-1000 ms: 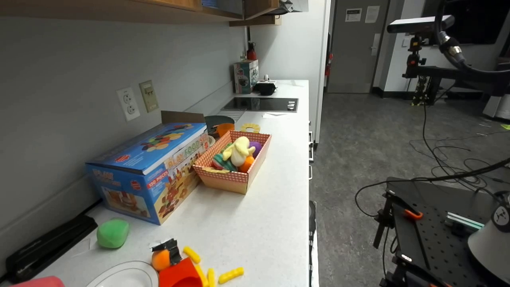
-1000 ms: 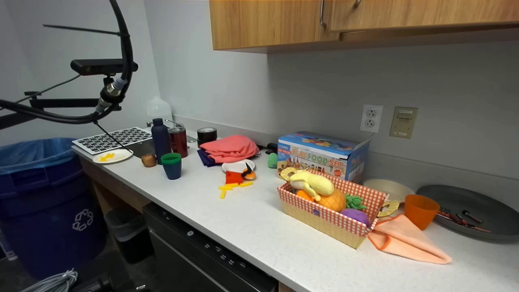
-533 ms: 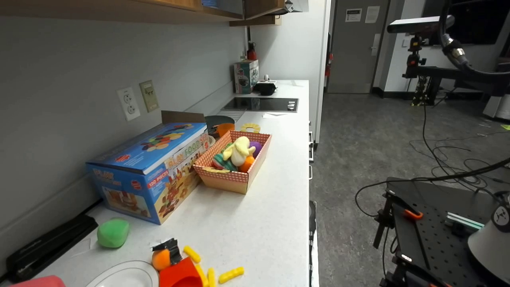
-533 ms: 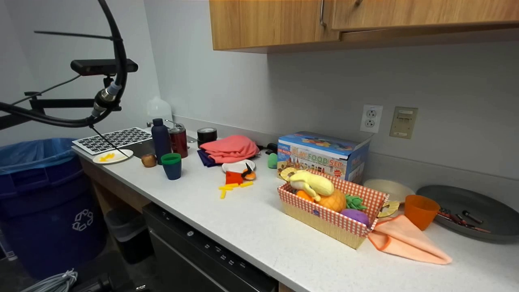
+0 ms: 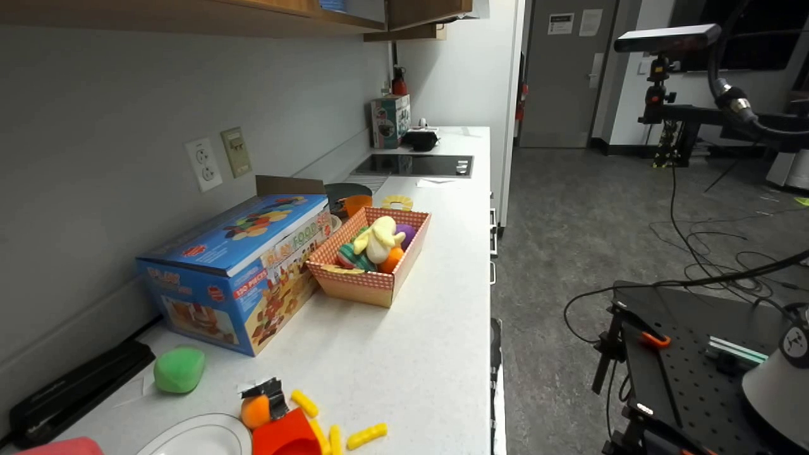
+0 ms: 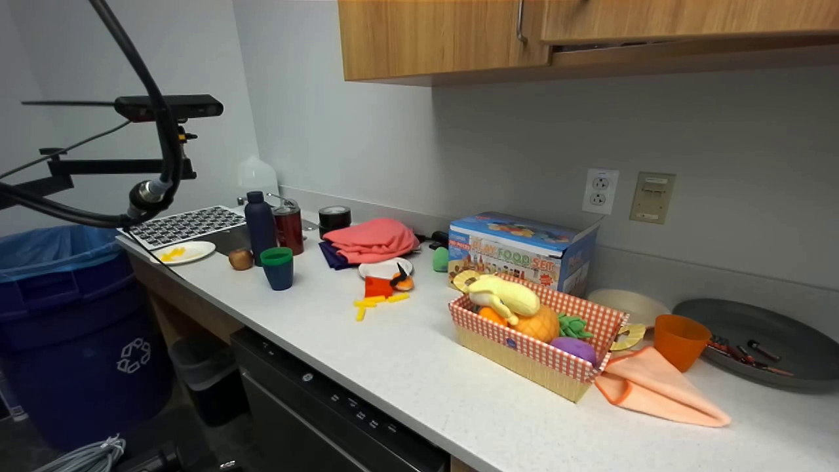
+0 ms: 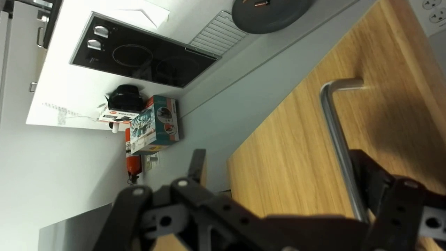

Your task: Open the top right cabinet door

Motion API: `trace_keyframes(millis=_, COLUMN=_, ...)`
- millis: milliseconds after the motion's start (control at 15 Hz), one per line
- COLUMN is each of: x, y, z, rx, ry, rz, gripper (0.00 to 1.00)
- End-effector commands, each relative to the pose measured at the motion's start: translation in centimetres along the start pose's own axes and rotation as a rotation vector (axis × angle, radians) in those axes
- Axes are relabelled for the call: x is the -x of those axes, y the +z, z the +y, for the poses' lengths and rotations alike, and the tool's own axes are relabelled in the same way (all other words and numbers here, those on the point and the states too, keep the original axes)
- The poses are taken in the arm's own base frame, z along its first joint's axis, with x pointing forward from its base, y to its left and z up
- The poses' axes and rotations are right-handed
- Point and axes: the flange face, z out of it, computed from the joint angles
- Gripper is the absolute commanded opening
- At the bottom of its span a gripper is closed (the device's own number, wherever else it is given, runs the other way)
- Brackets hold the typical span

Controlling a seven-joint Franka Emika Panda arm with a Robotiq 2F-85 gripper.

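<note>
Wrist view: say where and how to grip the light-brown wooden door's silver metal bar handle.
Probably pinch the silver metal bar handle across its straight length, coming from the front of the wooden door: the bent end holds it off the surface.

The blue box (image 6: 524,249) is marked PLAY FOOD SET, the small white carton (image 7: 118,115) in the wrist view reads VELCRO, the blue bin (image 6: 78,347) carries a recycling symbol (image 6: 134,355), and the door notices (image 5: 560,24) are illegible.
</note>
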Motion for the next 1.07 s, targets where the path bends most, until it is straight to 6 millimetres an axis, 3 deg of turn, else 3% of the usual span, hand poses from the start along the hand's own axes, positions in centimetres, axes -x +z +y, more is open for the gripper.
trace_keyframes(millis=0, x=0.6, y=-1.5, z=6.1, rx=0.147, ry=-0.01, rz=0.007, gripper=1.0)
trace_keyframes(millis=667, x=-0.2, y=-3.3, z=8.1, rx=0.088, ry=-0.102, rz=-0.071, gripper=1.0)
trace_keyframes(millis=733, x=-0.7, y=-0.5, z=3.4, rx=-0.043, ry=-0.062, rz=-0.018, gripper=1.0)
trace_keyframes(millis=1000, x=-0.6, y=-0.2, z=2.9, rx=-0.06, ry=-0.059, rz=-0.018, gripper=1.0)
